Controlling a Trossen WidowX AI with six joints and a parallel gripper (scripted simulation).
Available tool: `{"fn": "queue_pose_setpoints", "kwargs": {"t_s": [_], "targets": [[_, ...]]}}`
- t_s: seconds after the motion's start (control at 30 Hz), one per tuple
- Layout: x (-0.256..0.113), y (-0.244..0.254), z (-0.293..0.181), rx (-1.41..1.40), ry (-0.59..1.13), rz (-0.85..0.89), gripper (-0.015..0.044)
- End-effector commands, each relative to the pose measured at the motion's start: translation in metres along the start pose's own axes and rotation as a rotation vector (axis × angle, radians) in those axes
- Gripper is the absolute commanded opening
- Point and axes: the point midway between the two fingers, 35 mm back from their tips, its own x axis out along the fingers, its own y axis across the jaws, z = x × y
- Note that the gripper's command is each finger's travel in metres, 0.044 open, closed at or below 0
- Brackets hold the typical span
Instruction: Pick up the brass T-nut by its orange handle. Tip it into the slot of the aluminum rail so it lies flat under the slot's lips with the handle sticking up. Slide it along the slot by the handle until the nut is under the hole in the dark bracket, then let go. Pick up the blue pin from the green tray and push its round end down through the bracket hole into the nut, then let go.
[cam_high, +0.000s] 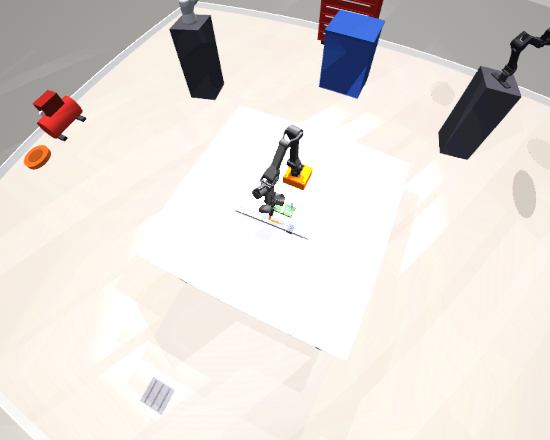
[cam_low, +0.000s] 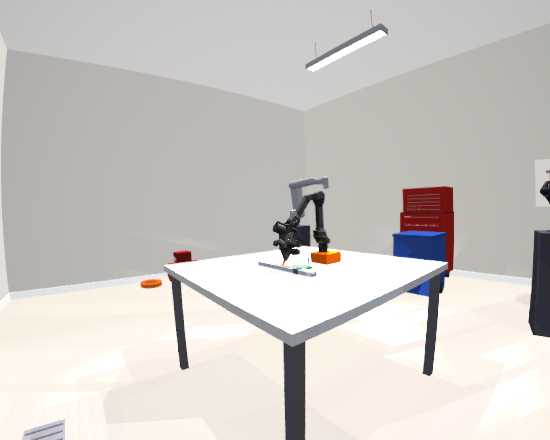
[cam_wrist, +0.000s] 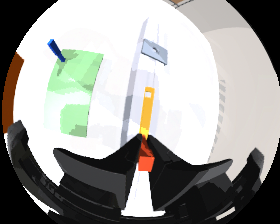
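Orange handle (cam_wrist: 146, 161), one, clamped between the fingertips of my gripper (cam_high: 270, 215) (cam_low: 285, 260) (cam_wrist: 144, 137). Brass T-nut (cam_wrist: 146, 112), one, yellow strip with a hole near its far end, over the aluminum rail (cam_high: 250, 216) (cam_low: 272, 265) (cam_wrist: 131, 95); seating in the slot, cannot tell. Bracket (cam_high: 290, 228) (cam_low: 296, 271) (cam_wrist: 155, 51), one, on the rail, beyond the nut. Blue pin (cam_low: 308, 261) (cam_wrist: 56, 50), one, upright at the green tray (cam_high: 288, 212) (cam_low: 301, 267) (cam_wrist: 74, 120), beside the rail.

- rail (cam_high: 250, 216) (cam_low: 272, 265) (cam_wrist: 135, 90): pale metal look, smooth
- bracket (cam_wrist: 154, 51): grey-blue, like flat sheet metal
- tray (cam_wrist: 75, 92): green plastic look (rather see-through)
- pin (cam_wrist: 56, 50): blue, plastic-looking
- gripper (cam_high: 270, 212) (cam_low: 285, 259) (cam_wrist: 143, 138): black, mostly matt
- tabletop (cam_high: 300, 290) (cam_low: 300, 300): white, smooth
- floor (cam_high: 450, 325) (cam_low: 240, 390): pale, wood-like, glossy patches
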Motion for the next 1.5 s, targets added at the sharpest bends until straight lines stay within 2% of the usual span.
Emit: {"fn": "queue_pose_setpoints", "kwargs": {"t_s": [0.0, 1.47], "targets": [[0.0005, -0.0024, -0.0013, 0.002, 0.004, 0.009, -0.015], [0.0012, -0.0074, -0.0013, 0.028, 0.004, 0.101, -0.015]]}}
